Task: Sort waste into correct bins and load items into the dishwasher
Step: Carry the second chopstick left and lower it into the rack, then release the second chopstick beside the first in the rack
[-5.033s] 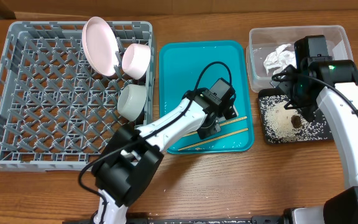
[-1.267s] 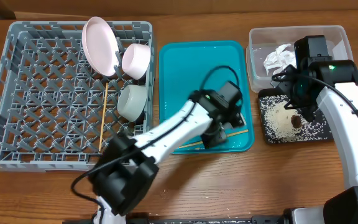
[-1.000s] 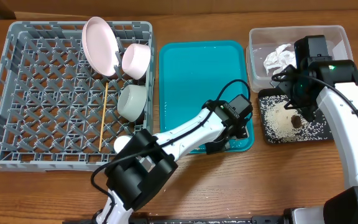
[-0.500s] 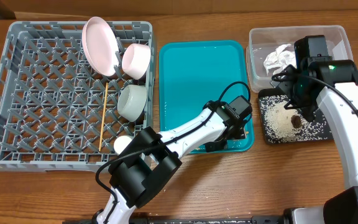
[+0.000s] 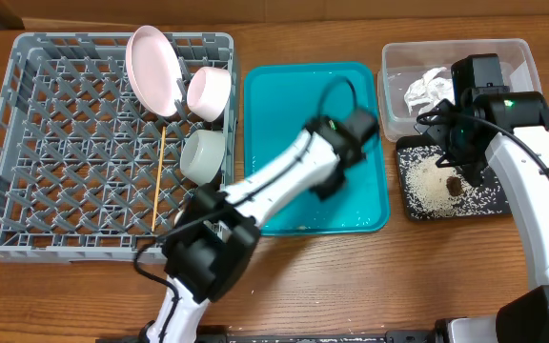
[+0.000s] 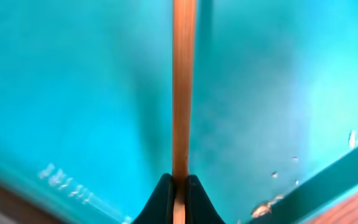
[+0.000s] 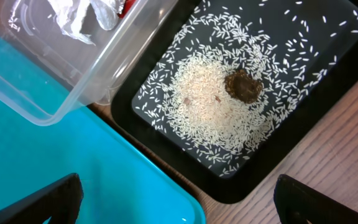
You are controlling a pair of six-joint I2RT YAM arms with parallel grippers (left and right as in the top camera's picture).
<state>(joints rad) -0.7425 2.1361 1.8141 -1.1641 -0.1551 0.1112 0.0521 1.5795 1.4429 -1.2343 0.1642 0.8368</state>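
Observation:
My left gripper (image 6: 179, 186) is shut on a thin wooden chopstick (image 6: 183, 93), which runs straight up from the jaws over the teal tray (image 6: 73, 93). From overhead the left gripper (image 5: 330, 183) hangs blurred above that tray's right half. Another chopstick (image 5: 158, 181) lies in the grey dishwasher rack (image 5: 27, 143), beside a plate (image 5: 152, 69) and two bowls (image 5: 210, 90) (image 5: 201, 155). My right gripper (image 7: 179, 205) is open and holds nothing, above the black tray (image 7: 328, 74) of rice (image 7: 210, 99) with a brown scrap (image 7: 244, 85). The clear tub (image 7: 55, 106) holds the napkin (image 7: 73, 18) and a red wrapper (image 7: 122, 5).
The teal tray (image 5: 284, 95) sits between the rack and the two bins. The clear tub (image 5: 518, 52) is at the back right, the black tray (image 5: 484, 205) just in front of it. A few crumbs lie on the teal tray's front edge (image 6: 266, 204).
The left gripper closed on the chopstick in the teal tray and has risen a little with it. The right arm has not moved.

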